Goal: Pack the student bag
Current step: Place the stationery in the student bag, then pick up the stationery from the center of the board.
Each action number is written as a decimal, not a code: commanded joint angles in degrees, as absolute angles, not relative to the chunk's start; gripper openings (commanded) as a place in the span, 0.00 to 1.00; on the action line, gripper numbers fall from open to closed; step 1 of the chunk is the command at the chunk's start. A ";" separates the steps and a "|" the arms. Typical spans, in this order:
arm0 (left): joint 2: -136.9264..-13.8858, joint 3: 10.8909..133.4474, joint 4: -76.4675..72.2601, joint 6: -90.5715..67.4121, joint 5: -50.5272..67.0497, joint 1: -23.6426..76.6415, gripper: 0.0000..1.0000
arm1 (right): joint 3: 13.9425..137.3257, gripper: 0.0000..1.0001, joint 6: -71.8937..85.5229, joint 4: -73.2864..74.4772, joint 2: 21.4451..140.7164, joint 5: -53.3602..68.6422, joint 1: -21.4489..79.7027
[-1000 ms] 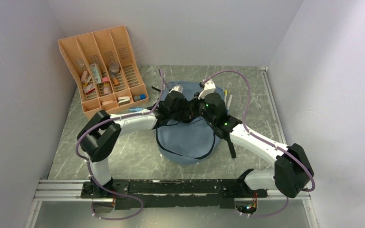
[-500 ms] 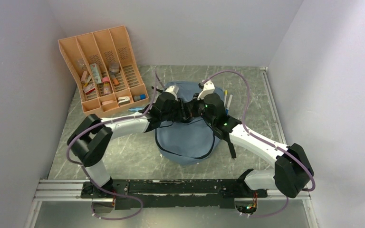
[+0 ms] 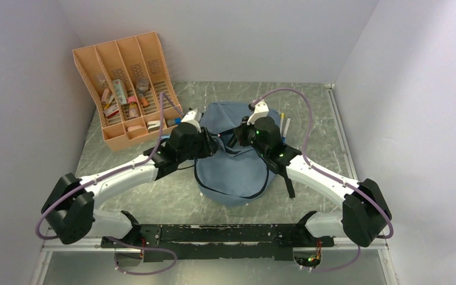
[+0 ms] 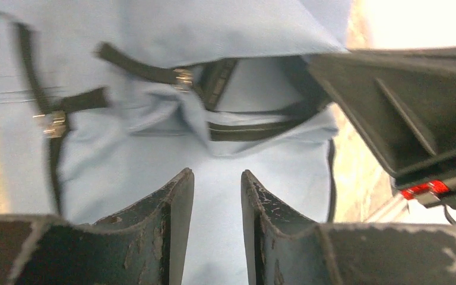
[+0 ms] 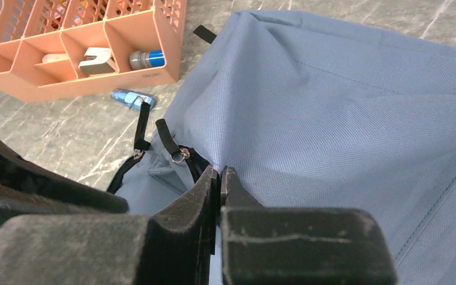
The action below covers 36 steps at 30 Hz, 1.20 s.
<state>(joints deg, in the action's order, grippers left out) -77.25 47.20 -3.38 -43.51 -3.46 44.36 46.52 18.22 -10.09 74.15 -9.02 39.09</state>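
- Your left gripper (image 4: 217,178) is narrowly parted and holds nothing; its worn black fingers (image 4: 175,219) hover just above the student bag (image 3: 234,175)
- Your right gripper (image 5: 220,173) is pinched tight on the student bag's fabric edge, beside two dark zipper pulls (image 5: 172,145) with metal rings
- The student bag lies in the middle of the table (image 3: 166,196), between both arms: soft grey-blue woven cloth, rounded, its zipper opening parted near the grippers
- A peach plastic organiser (image 3: 127,83) with four slotted compartments stands at the far left, holding small mixed supplies; its low front bins show a blue-capped cylinder (image 5: 146,59) and a grey-and-white clip-like piece (image 5: 95,59)
- A small blue item (image 5: 127,98) lies on the grey marbled table just in front of the organiser
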 commanded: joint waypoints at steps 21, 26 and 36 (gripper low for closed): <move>-87.23 56.07 17.39 -57.38 -26.29 25.81 0.65 | 44.09 0.00 18.49 -12.61 70.97 -8.01 39.59; -95.78 63.00 22.95 -64.30 -30.64 24.90 0.65 | 43.57 0.00 18.29 -12.63 70.20 -7.88 39.52; -103.94 65.79 23.34 -72.67 -30.18 23.30 0.66 | 42.89 0.00 17.99 -12.40 69.09 -8.07 39.46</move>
<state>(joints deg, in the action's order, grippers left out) -102.96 64.49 22.15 -67.42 -27.51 23.92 43.27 17.80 -11.07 71.31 -9.26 39.07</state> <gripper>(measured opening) 0.661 0.044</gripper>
